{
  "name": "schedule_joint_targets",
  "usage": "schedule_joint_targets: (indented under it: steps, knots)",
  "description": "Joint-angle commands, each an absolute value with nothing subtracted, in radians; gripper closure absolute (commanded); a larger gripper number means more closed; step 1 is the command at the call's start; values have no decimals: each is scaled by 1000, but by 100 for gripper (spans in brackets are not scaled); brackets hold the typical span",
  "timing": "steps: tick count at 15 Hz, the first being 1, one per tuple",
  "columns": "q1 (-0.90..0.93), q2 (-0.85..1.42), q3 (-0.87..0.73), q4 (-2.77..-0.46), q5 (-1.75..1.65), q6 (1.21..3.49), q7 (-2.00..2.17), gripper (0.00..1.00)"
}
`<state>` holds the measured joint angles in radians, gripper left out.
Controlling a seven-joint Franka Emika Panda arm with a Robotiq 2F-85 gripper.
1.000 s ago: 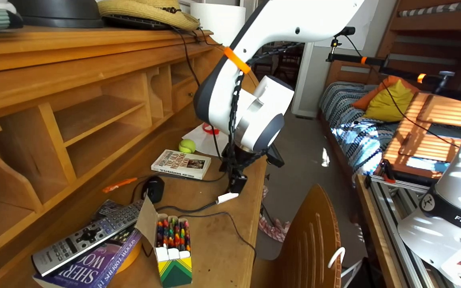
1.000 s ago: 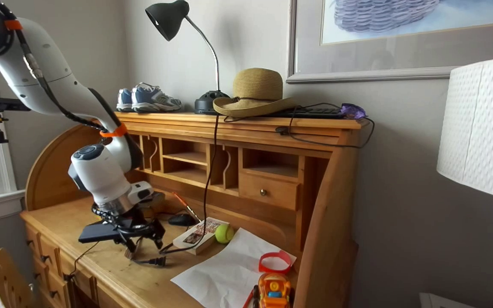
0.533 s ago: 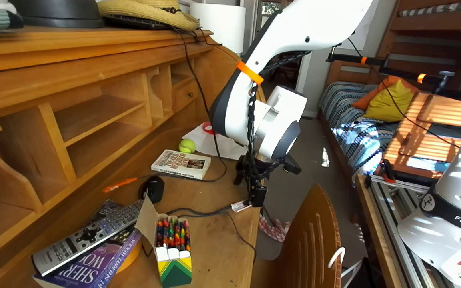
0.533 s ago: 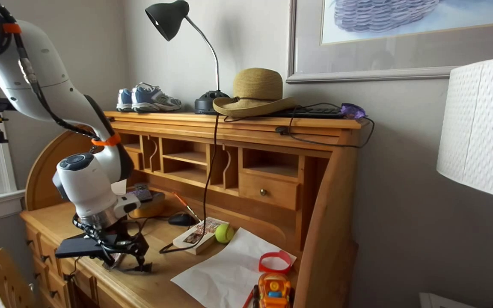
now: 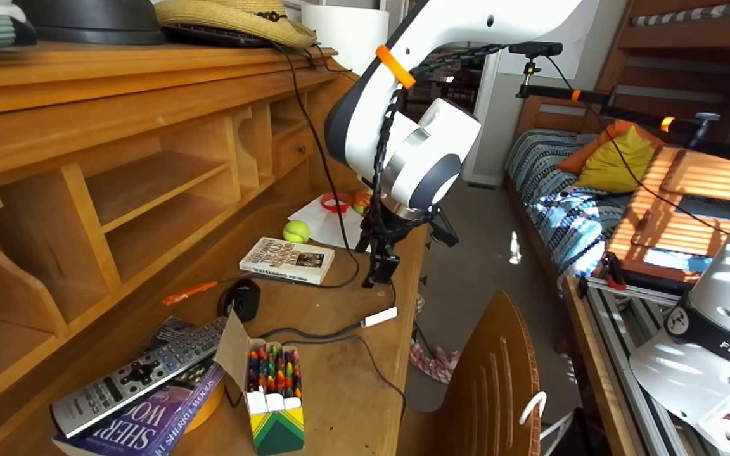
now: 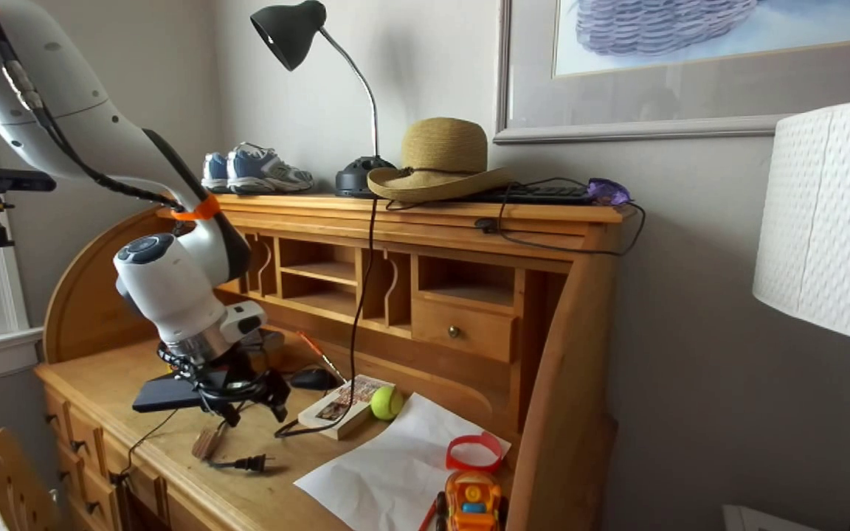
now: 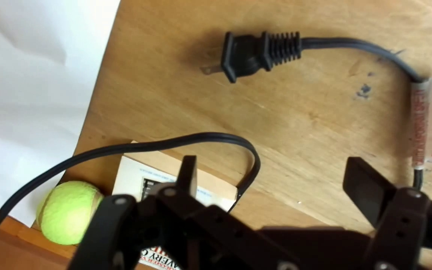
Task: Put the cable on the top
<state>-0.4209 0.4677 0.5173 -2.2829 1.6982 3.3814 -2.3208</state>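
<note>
Hovering above writing surface [image 7: 294, 123] | jaws spread apart | plug-ended cable [image 7: 351, 42] lying there

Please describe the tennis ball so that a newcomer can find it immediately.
Find the wooden desk with cubbyholes. On its writing surface, a white-covered paperback lies near a white sheet. The tennis ball sits beside the paperback, the only round, yellow-green thing there.

- The cable [image 7: 351, 43], thin and black, is ended by a pronged plug [image 7: 248, 56]; a red-printed tag [image 7: 420, 123] is wrapped round it.
- The plug end is laid, curved, on the desk [image 7: 294, 120]; the far end cannot be traced.
- The top [image 6: 285, 202], a long, light-brown wooden ledge, is set above.
</note>
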Motion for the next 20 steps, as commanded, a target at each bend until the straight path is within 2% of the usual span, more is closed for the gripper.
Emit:
schedule_joint_targets:
  steps: [1,7,8,9,11,18,19,20]
  knots:
    - [-412,480,510,-2274,1674,3392,-2338,0]
    - [-416,537,504,-2254,1601,3376,-2400,0]
    - [-418,560,506,-2254,1603,3377,-2407,5]
    - [-419,571,506,-2254,1605,3377,-2413,21]
    - [-420,589,501,-2245,1608,3385,-2414,30]
    - [-436,583,499,-2231,1618,3382,-2408,87]
    - [-441,570,500,-2232,1615,3376,-2410,86]
    - [-450,552,502,-2235,1617,3368,-2409,50]
